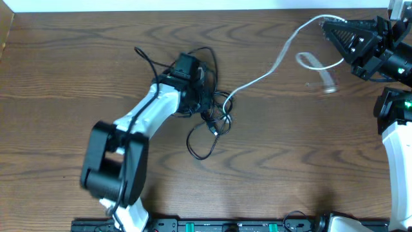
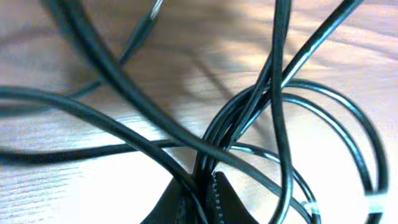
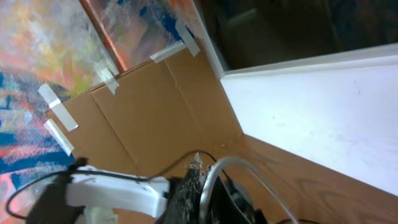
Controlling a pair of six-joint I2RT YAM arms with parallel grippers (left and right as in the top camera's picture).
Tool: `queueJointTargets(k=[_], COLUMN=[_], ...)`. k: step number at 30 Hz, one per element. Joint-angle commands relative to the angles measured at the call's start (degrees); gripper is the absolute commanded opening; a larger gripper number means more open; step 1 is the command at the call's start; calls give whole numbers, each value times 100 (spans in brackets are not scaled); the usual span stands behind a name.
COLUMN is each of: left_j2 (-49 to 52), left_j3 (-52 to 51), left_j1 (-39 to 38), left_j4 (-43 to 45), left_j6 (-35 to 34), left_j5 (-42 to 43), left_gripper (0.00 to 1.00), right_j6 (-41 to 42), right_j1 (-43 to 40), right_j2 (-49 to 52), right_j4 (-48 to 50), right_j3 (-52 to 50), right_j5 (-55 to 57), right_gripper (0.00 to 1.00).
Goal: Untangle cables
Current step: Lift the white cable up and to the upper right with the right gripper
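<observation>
At centre frame, black cables lie knotted in loose loops, pinched by the closed left gripper, while the right gripper, upper right, clamps the white cable trailing from the knot.

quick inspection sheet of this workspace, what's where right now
surface: brown wood-grain table
job's things: thin black cables knotted mid-table; thin white cable leads out of the knot
clutter: nothing seen
grippers: left gripper shut on the black cables; right gripper shut on the white cable
cables: white one spans from the knot to the right gripper at the far right
surroundings: taped brown cardboard panel, white board
</observation>
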Motion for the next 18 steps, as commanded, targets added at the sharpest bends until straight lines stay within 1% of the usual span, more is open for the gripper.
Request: queueJointTargets(k=[1, 3, 5, 9, 13, 17, 18], left_j2=[-483, -595, -625, -531, -345, -103, -35], left_j3=[0, 0, 0, -83, -219, -227, -227], left_j1=[22, 24, 22, 22, 22, 22, 22], left_j4=[-61, -101, -142, -162, -101, 17, 55], left_j6=[706, 704, 625, 210, -105, -101, -103], left_j5=[444, 293, -57, -717, -968, -966, -966], left_gripper=[7, 7, 7, 7, 7, 7, 7], right_j6=[-267, -400, -470, -463, -472, -466, -417], right_j1=[-26, -33, -37, -35, -35, -37, -37], right_j2=[-72, -72, -72, -87, -151, -149, -151], right_j4=[-105, -216, -433, -391, -354, 136, 446], right_j3=[101, 101, 101, 103, 103, 103, 103], right_j5=[20, 92, 291, 632, 966, 1377, 1519], right_gripper=[1, 1, 1, 1, 1, 1, 2])
